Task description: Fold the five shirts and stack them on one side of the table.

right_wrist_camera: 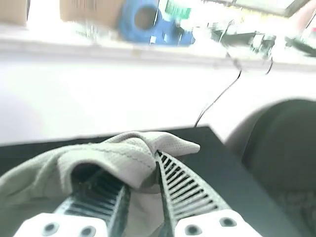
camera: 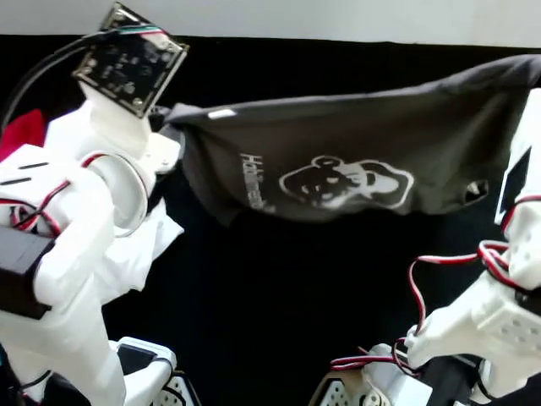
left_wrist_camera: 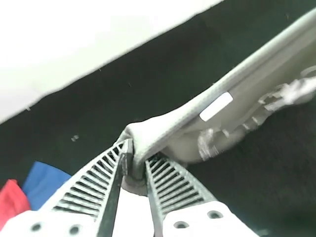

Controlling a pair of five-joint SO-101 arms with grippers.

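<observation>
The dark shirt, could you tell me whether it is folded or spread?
Spread: the shirt hangs stretched between the left hand and right hand, print showing.

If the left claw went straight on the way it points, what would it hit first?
The left claw is shut on the shirt, so that cloth comes first. Beyond it, probably the black table, though depth is unclear.

Between left claw [left_wrist_camera: 134, 150] and right claw [right_wrist_camera: 145, 163] the stretched shirt [camera: 355, 144] bars passage; below it, open room over the black table [camera: 279, 296]
</observation>
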